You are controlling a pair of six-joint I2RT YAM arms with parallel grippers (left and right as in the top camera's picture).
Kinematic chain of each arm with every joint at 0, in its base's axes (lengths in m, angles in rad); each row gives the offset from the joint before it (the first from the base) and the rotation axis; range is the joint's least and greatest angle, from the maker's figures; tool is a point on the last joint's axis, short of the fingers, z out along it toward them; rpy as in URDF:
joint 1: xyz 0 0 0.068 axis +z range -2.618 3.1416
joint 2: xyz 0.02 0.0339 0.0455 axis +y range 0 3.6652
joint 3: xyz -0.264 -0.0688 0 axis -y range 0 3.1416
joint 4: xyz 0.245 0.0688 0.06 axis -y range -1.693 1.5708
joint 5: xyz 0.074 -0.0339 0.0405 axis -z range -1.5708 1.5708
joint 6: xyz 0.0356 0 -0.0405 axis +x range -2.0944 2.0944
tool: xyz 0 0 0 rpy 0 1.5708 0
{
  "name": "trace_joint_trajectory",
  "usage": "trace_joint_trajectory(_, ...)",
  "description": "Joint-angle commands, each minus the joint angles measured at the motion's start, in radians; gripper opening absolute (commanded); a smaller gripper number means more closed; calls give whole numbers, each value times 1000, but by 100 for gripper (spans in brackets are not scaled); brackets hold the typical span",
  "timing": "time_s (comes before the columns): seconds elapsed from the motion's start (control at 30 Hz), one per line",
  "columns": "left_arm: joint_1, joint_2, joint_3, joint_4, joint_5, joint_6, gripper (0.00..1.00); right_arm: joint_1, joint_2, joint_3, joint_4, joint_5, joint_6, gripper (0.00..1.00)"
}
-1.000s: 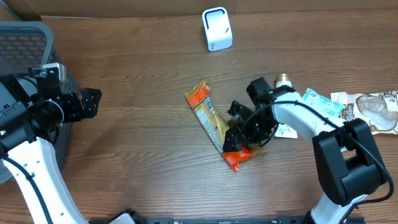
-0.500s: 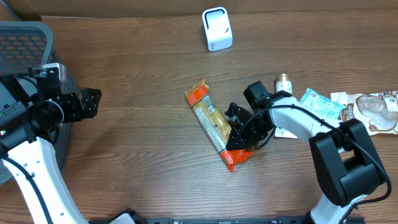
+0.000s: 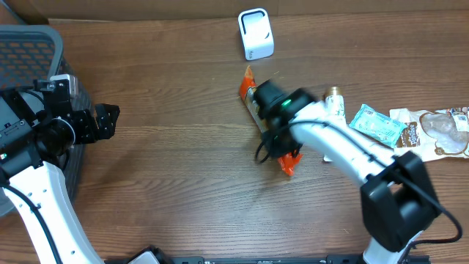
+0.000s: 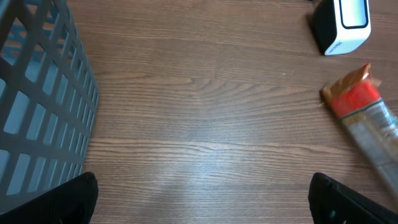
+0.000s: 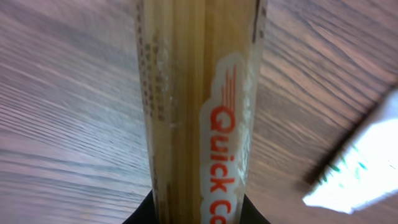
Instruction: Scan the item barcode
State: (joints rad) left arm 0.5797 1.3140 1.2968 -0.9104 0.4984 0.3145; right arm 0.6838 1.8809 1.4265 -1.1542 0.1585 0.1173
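- The right gripper (image 5: 199, 215) is clamped narrowly on the long clear packet of pale strands with orange ends (image 3: 248, 79); in its wrist view a dark finger sits on each side of the packet at the bottom edge
- That packet fills the middle of the right wrist view, with orange lettering on a white patch reading "Quick Co"
- From overhead the packet lies slanted near the middle of the brown wooden table (image 3: 168, 176), one orange end pointing at the white box-shaped scanner with dark sides (image 3: 255, 34), the other orange end nearer the front edge
- The right arm and packet are blurred overhead, so I cannot tell whether the packet touches the wood
- The left gripper (image 3: 111, 122) gapes wide and holds nothing, hovering just beside the grey plastic mesh basket (image 3: 37, 44) at the left edge, well apart from the packet
- Right of the packet lie a small bottle with a gold cap (image 3: 335, 99), a teal sachet (image 3: 377, 123) and a white-and-brown snack bag with a clear window
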Motion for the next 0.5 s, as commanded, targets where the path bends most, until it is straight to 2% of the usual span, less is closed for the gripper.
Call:
trace_joint_trajectory(0.0,2,1,-1,2,15,15,100,139,-16,-29,23,232,71,4)
trace_joint_trajectory(0.2,2,1,-1,2,15,15,100,280,34,-172,144,338,123,29)
trace_joint_trajectory(0.4,2,1,-1,2,15,15,99,309,57,-178,137,273,122,73)
trace_joint_trajectory(0.47,2,1,-1,2,15,15,99,303,57,-165,137,266,122,77)
